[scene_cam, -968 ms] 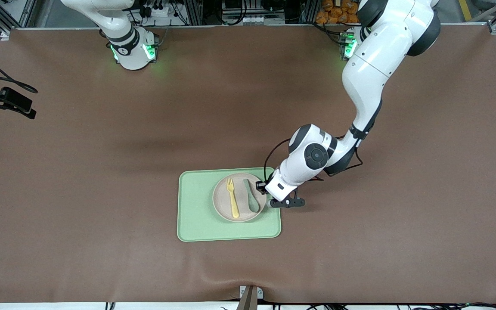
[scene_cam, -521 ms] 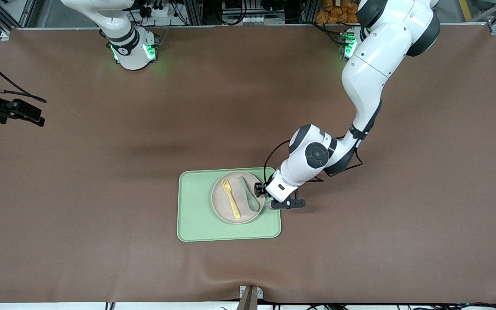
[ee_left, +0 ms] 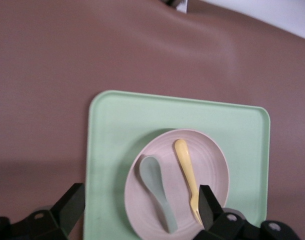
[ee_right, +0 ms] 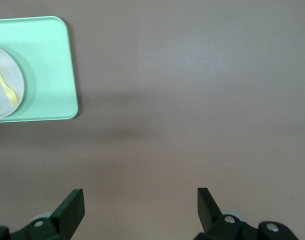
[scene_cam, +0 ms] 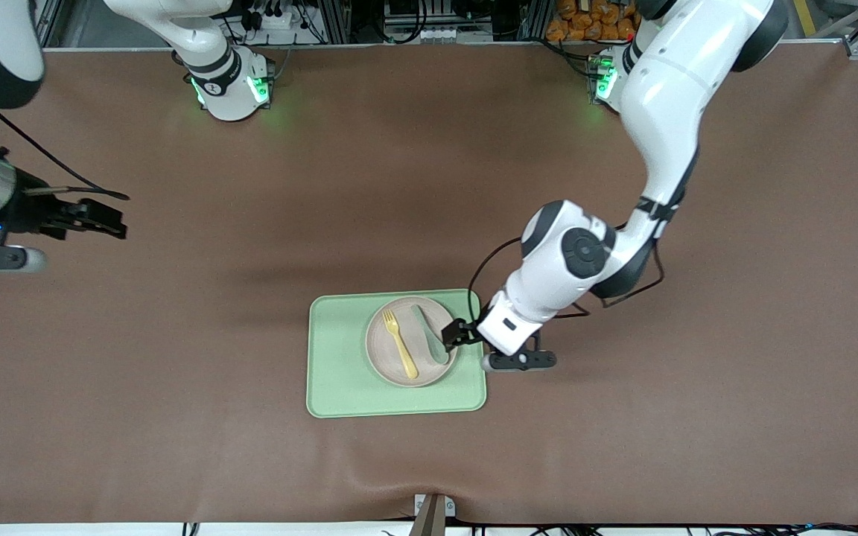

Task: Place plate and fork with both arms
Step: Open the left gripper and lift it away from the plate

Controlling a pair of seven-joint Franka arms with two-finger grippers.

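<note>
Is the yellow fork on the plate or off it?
On it. The fork lies flat inside the plate, beside the spoon, touched by neither claw.

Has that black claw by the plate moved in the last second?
Yes. The left gripper has drawn back from the plate toward the left arm's end of the green tray, fingers open.

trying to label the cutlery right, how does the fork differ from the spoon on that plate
The fork is pale yellow with short tines; the spoon is grey-green with a smooth rounded bowl. The fork is straight and thin, the spoon broader. The fork lies toward the right arm's end of the plate, the spoon toward the left arm's end, close to the open left gripper. Both lie flat on the plate, roughly side by side, untouched.
</note>
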